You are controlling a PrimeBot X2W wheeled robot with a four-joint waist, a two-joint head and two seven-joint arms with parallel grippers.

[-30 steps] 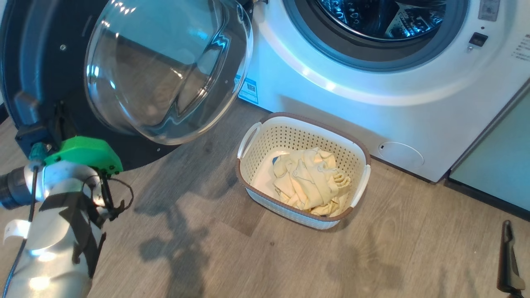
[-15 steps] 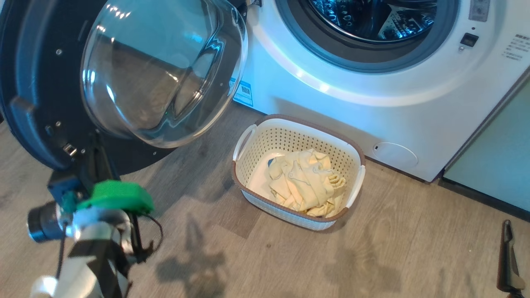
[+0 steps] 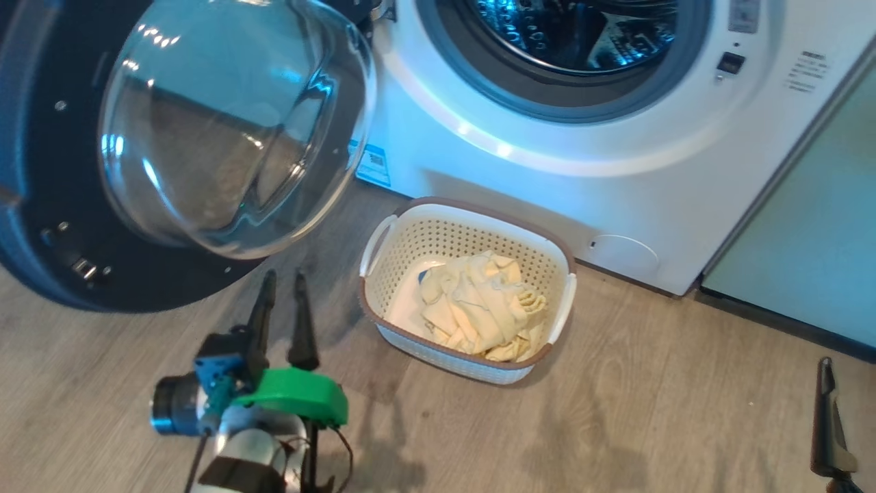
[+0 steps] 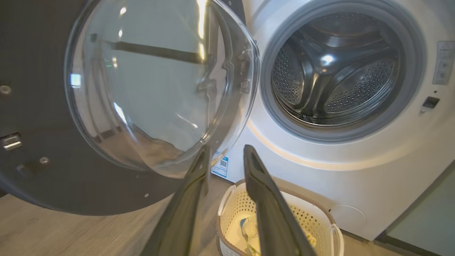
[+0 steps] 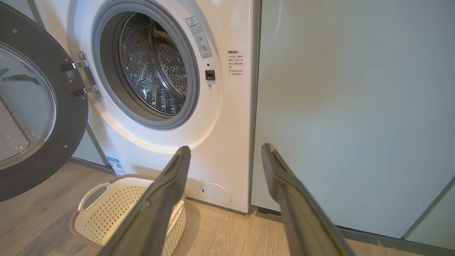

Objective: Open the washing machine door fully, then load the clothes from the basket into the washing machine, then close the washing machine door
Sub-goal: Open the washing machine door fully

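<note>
The washing machine door (image 3: 137, 274) hangs wide open to the left of the white washing machine (image 3: 479, 164), whose steel drum (image 3: 575, 34) is bare. On the floor before the machine stands the basket (image 3: 465, 236) with the pale yellow clothes (image 3: 479, 308) heaped inside. My left gripper (image 3: 284, 275) hovers left of the basket, below the door's glass bowl, touching neither. Its fingers are slightly apart with nothing between them, as the left wrist view shows for the left gripper (image 4: 226, 149). My right gripper (image 5: 225, 149) is wide open and empty, low at the right, far from the basket (image 5: 106, 206).
A pale green cabinet (image 3: 807, 239) adjoins the machine on the right. Wood floor (image 3: 616, 424) stretches between the basket and my right gripper (image 3: 825, 366). The open door (image 5: 67, 117) takes up the room left of the machine (image 5: 220, 124).
My left gripper has left the door's lower edge, swung down and right to point at the machine, and its fingers have parted. The head camera has shifted. The right gripper stays still.
</note>
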